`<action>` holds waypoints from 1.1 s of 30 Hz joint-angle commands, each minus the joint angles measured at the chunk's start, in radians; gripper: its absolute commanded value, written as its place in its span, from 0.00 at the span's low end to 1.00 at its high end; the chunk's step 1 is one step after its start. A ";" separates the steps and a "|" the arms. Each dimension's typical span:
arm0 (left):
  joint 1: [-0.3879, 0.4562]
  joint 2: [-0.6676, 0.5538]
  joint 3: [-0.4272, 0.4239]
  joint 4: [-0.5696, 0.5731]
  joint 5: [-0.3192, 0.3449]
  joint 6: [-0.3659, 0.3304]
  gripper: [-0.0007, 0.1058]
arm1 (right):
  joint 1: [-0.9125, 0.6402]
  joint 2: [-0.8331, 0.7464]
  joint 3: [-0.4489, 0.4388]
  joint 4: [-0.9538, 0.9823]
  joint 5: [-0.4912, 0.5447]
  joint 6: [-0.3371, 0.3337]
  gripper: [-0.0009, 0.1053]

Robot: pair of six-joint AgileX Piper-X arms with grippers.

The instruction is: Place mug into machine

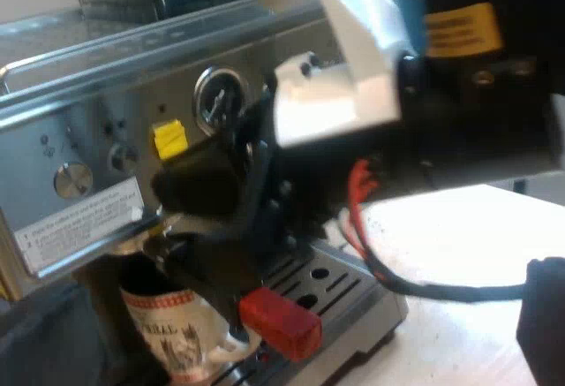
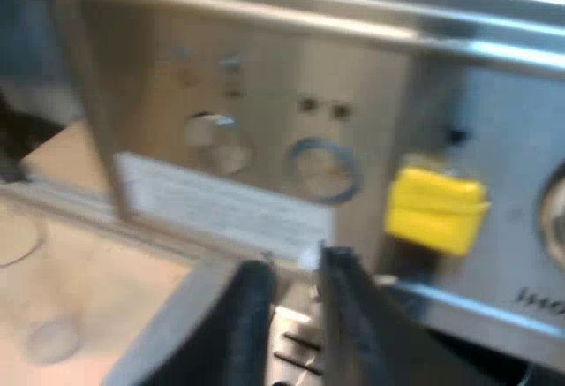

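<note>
Mug (image 1: 181, 337): likely ceramic, so stiff, breakable and slick; take it by the handle.
Right gripper (image 2: 296, 264): your jaws stand a narrow gap apart, holding nothing, at the machine (image 2: 265, 121) front.

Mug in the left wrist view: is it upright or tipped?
Upright. The mug stands on the drip tray below the front of the espresso machine, opening upward.

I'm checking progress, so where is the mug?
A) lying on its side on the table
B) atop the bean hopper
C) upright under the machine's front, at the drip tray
C: the mug stands upright by the drip tray, near the handle's red end.
</note>
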 commanded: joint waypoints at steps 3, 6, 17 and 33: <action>-0.002 -0.002 -0.024 -0.023 -0.018 -0.002 0.93 | 0.017 -0.062 -0.016 0.056 -0.036 -0.016 0.58; -0.002 -0.002 -0.058 -0.023 -0.067 -0.002 0.93 | 0.030 -0.153 -0.016 0.178 -0.082 0.009 0.62; -0.002 0.291 -0.290 0.034 -0.258 -0.034 0.93 | 0.005 -0.410 -0.018 0.528 -0.122 -0.031 0.62; 0.284 0.589 -0.553 0.076 -0.315 -0.085 0.93 | -0.723 -0.804 -0.006 0.860 -0.338 -0.019 0.62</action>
